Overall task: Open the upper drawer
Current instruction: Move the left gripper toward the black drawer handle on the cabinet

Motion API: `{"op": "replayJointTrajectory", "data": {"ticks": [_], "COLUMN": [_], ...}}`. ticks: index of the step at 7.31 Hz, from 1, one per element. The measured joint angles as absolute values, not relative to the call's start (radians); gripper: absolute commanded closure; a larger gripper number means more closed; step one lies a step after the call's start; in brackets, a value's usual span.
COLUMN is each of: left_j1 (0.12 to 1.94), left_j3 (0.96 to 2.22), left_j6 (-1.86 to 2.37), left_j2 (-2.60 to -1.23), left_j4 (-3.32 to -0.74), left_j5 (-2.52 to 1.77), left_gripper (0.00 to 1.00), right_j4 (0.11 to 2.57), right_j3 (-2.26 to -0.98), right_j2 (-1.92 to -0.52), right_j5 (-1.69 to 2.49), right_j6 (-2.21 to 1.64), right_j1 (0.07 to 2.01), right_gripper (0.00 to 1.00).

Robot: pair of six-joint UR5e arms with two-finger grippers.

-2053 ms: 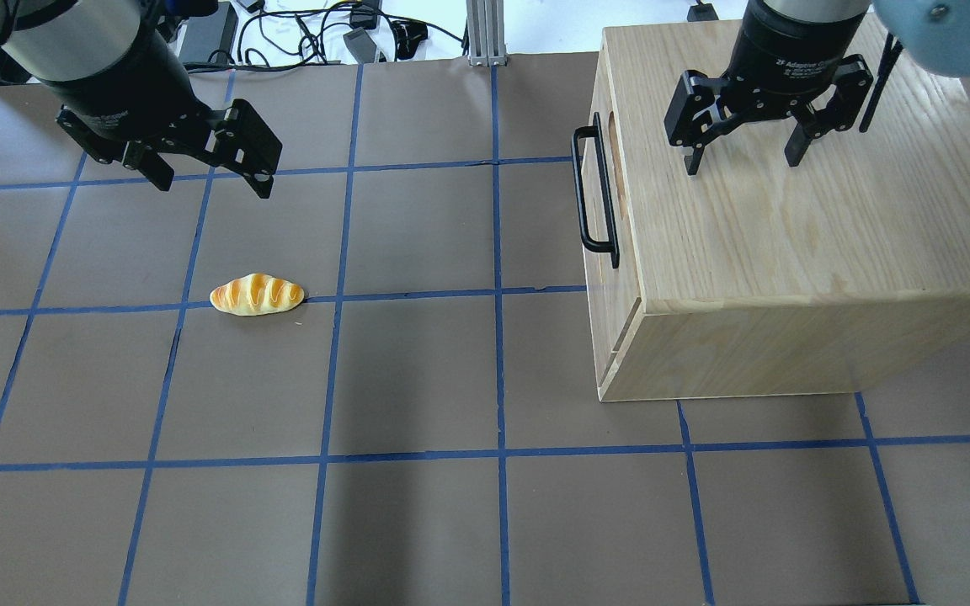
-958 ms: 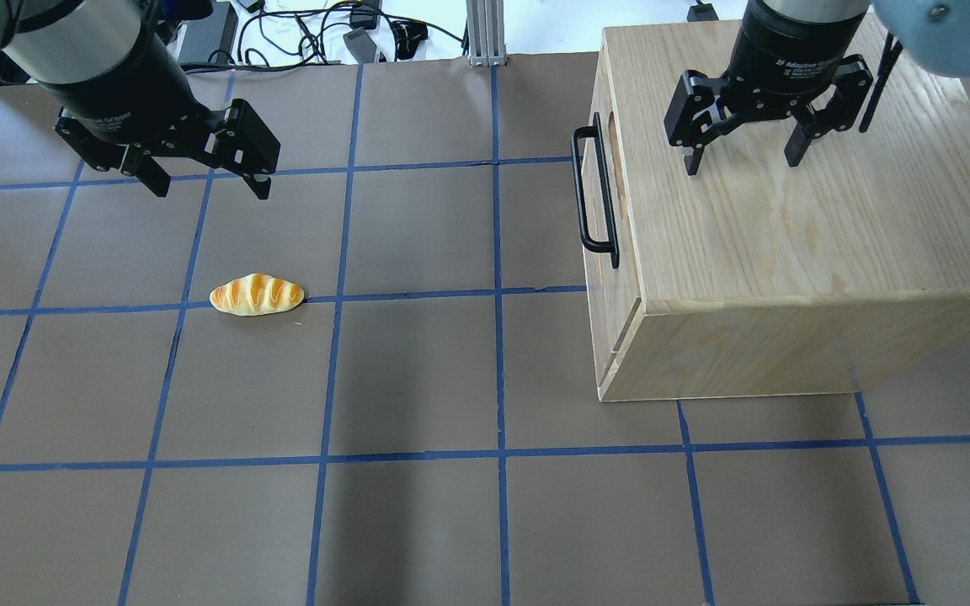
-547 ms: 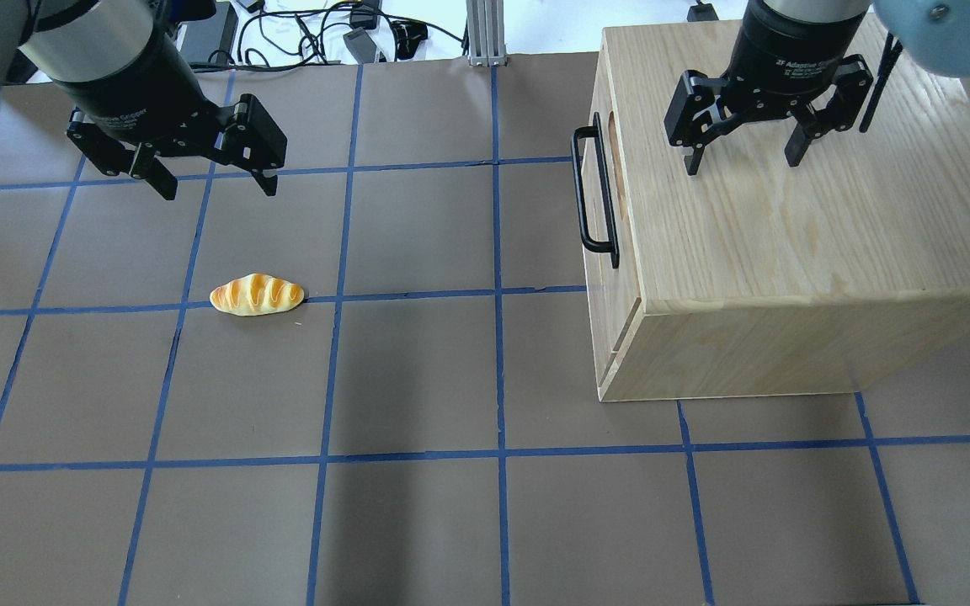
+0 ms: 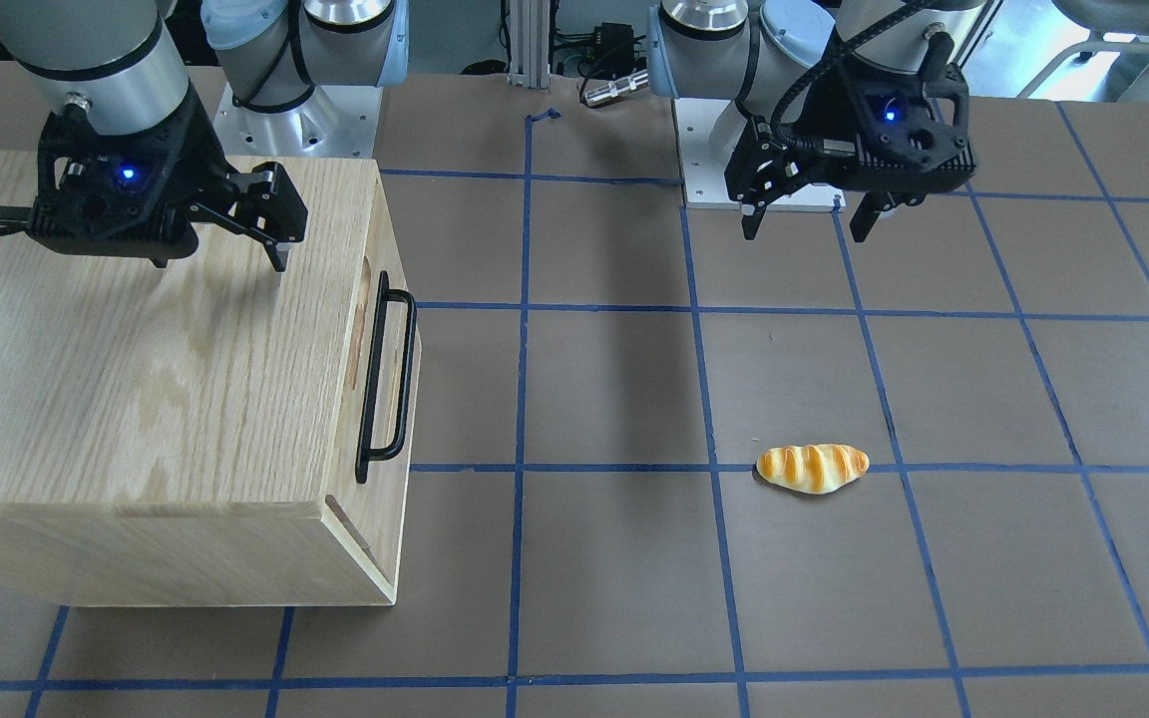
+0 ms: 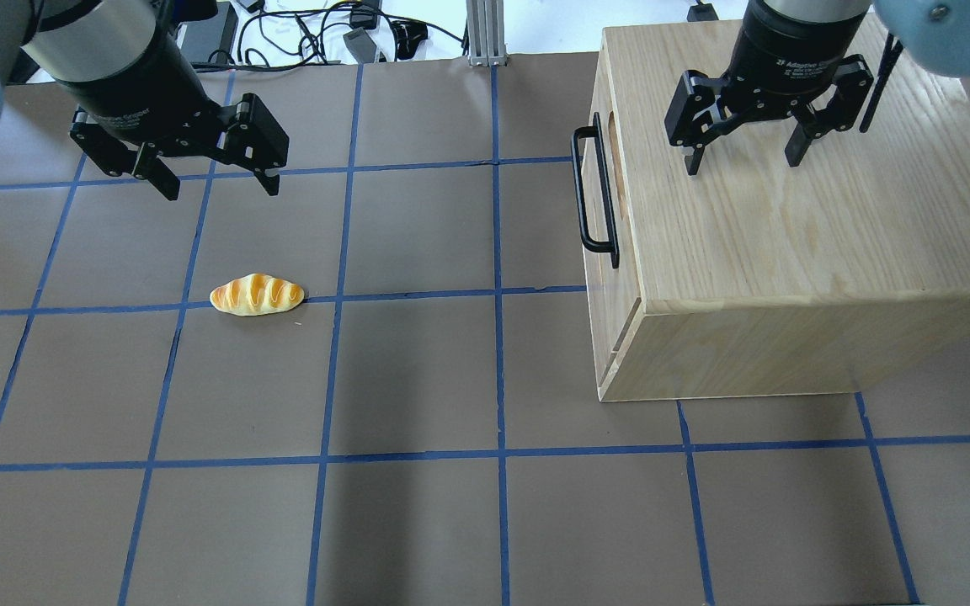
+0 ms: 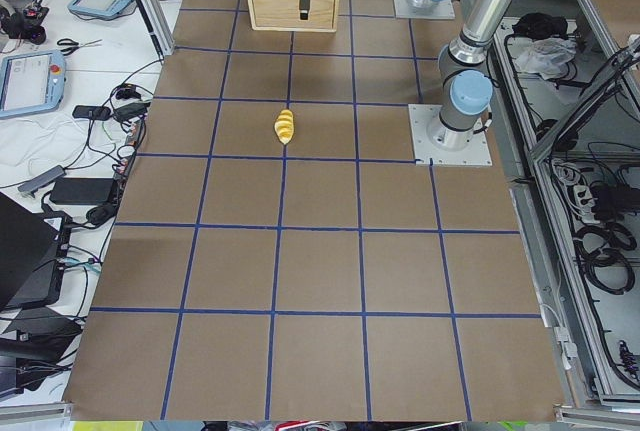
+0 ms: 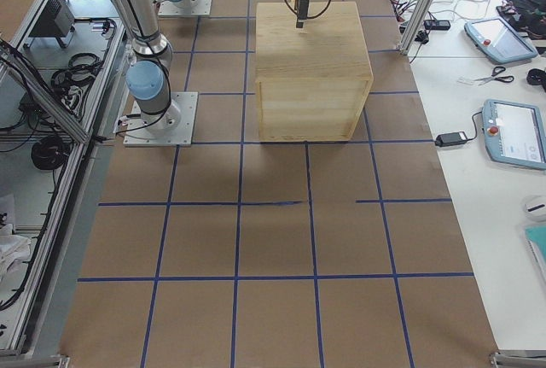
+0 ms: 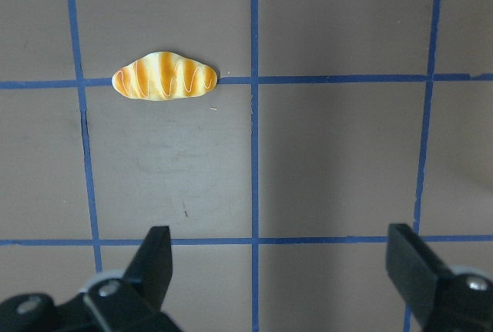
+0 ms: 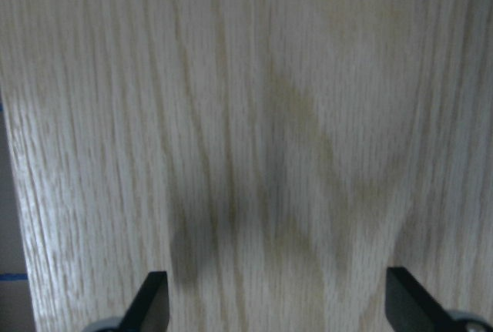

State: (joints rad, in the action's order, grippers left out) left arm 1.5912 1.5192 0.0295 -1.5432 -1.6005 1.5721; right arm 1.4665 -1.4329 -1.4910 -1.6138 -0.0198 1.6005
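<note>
Swung level since two seconds ago, the left gripper (image 5: 222, 190) has edged a little toward 4 o'clock in the overhead view, and nothing else has shifted. Its black jaws are spread wide above the bare brown paper-covered table (image 5: 418, 379), which is ruled into squares by blue tape. At 6 o'clock from that gripper lies the glossy golden spindle-shaped bread roll with pale stripes (image 5: 257, 295), on a tape line.

The right gripper (image 5: 742, 164) hangs just over the flat, strongly grained top of the boxy oak cabinet (image 5: 805, 244), its jaws likewise spread and holding nothing. The cabinet sits at 2 o'clock on the table.

The pale smooth-wood upper drawer (image 5: 607, 269) is shut, its front panel flush with the cabinet's face that looks toward 9 o'clock. Its long, thin black metal bar handle (image 5: 580, 189) stands off that panel, with a rounded slot (image 5: 613, 151) cut in the panel's top edge behind it. Both grippers are well apart from the handle.
</note>
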Motion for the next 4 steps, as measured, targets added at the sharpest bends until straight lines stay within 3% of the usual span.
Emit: {"op": "replayJointTrajectory", "data": {"ticks": [4], "left_j1": [1.625], "left_j3": [1.532], "left_j6": [0.213], "left_j2": [-1.699], "left_j4": [-1.428], "left_j5": [1.305], "left_gripper": [0.0], "right_j4": [1.466], "right_j3": [-1.433], "right_j2": [-1.491], "right_j5": [-1.614], "right_j6": [-0.019], "right_j1": [1.601], "right_gripper": [0.0]}}
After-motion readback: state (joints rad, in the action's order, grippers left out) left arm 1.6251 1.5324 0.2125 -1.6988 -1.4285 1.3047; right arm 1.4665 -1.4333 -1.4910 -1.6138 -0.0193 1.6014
